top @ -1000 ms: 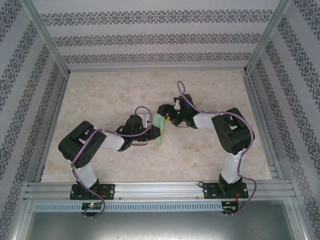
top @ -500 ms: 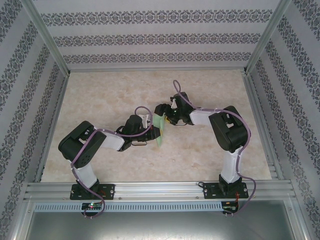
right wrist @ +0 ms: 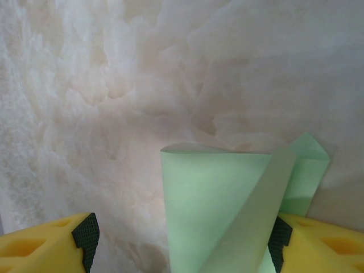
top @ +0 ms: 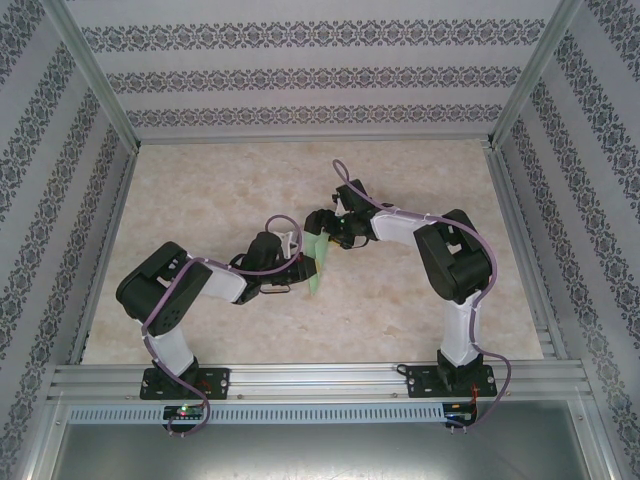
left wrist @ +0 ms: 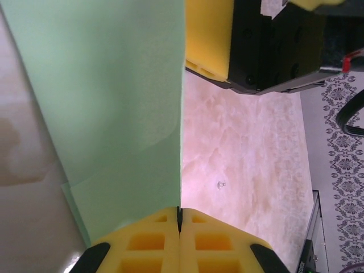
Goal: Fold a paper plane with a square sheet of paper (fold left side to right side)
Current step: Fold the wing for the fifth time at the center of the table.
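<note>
Left gripper (left wrist: 180, 230) clamps the pale mint-green folded paper sheet (left wrist: 114, 114) upright over the beige marbled table (top: 200, 190). Right gripper (right wrist: 182, 247) stands wide around its far end, apparently not touching; close squarely, edges aligned.

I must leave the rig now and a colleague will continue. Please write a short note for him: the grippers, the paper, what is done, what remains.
Left gripper: shut on one end of the green paper, apparently holding it up over the table.
Right gripper: open, one finger on each side of the paper's other end, not gripping it.
Done: the paper is already folded into layers; a diagonal flap shows in the right wrist view.
Left: probably close the right gripper on the paper and go on folding. It is not yet a clear plane shape.
</note>
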Robot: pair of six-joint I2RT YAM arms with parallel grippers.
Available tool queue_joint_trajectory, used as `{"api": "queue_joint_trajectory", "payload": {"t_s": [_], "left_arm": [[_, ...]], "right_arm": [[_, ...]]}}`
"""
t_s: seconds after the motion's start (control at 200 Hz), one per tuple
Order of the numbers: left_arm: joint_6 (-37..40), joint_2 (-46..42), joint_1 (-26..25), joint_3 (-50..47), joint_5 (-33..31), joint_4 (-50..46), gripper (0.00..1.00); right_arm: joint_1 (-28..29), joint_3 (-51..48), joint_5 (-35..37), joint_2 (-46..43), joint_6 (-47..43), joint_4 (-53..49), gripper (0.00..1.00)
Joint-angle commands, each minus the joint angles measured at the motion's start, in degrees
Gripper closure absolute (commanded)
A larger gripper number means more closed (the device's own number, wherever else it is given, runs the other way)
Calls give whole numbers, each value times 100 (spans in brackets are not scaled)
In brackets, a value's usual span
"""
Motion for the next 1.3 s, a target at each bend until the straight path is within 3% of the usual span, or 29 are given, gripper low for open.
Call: {"api": "queue_joint_trajectory", "payload": {"t_s": [0.0,0.804,1.024,1.294], "left_arm": [[231,-147,134,-55,-56,-156,93],[458,49,345,20,85,-294,94],[423,136,355,15,181,-163,94],[343,232,355,42,225,-44,94]], "right_arm": [[51,8,277,209,-184,-610,21],[105,25,217,212,-361,-623,21],[-73,-359,-66,-373,-194,250,20],[-238,-1269,124,-1259,-140,455,21]]}}
